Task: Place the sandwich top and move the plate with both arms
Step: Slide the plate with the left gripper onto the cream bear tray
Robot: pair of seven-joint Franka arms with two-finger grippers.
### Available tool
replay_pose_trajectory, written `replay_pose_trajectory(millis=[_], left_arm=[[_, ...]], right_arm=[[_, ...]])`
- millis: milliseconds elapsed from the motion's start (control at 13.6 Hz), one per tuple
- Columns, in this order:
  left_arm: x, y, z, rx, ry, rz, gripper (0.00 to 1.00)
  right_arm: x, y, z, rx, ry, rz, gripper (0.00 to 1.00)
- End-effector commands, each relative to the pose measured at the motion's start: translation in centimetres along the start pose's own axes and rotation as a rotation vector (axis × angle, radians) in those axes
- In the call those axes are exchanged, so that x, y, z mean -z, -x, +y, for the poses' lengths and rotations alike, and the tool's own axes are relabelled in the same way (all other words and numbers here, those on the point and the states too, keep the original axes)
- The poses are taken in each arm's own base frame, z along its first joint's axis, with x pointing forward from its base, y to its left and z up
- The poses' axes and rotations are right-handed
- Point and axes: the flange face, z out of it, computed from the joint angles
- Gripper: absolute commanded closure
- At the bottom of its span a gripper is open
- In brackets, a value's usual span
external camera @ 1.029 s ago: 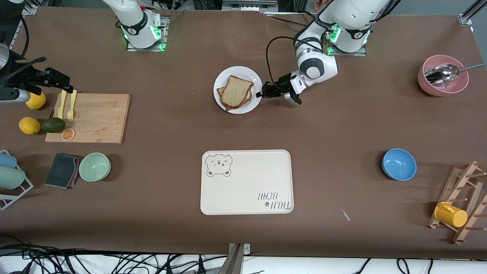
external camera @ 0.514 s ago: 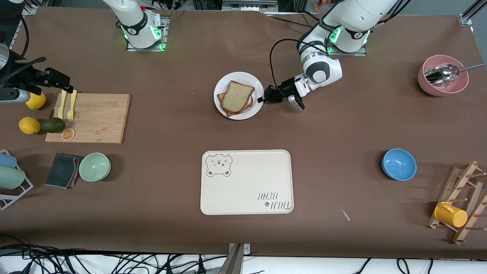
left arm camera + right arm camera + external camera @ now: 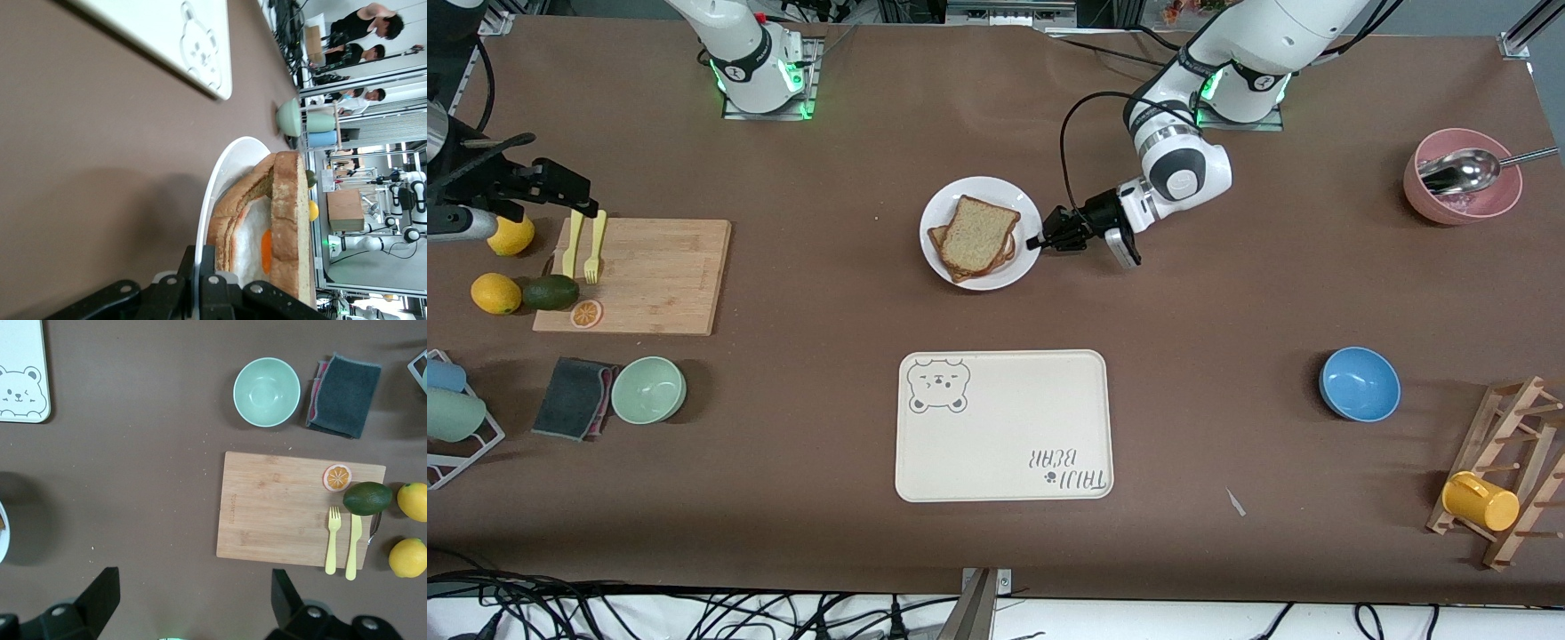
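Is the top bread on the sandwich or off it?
On. The sandwich top lies flat on the egg-topped slice on the plate, whose rim the left end effector pinches.

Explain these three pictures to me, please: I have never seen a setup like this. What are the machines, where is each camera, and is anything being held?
Two white robot arms stand at a brown table. One picture looks down from a high camera facing them; the other two come from cameras on each arm's wrist. The left gripper is shut on the rim of the plate, which carries a sandwich with the sandwich top already on; the left wrist view shows egg inside. The right gripper hangs open and empty above the table by the cutting board. Also on the table: a bear-print tray and a green bowl.
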Motion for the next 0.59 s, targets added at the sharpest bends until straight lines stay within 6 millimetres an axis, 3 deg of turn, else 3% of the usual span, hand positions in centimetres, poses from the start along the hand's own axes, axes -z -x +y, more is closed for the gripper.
replay_pose_trajectory(millis=[0, 514], left_arm=[[-0.9, -2.7, 2.1, -0.012, 0.039, 0.069, 1.00], [-3.7, -10.9, 0.8, 0.027, -0.031, 0.186, 1.00]], right_arm=[[0.5, 0.8, 0.0, -0.011, -0.011, 0.001, 0.00], [0.5, 0.9, 0.1, -0.011, -0.011, 0.000, 0.00]])
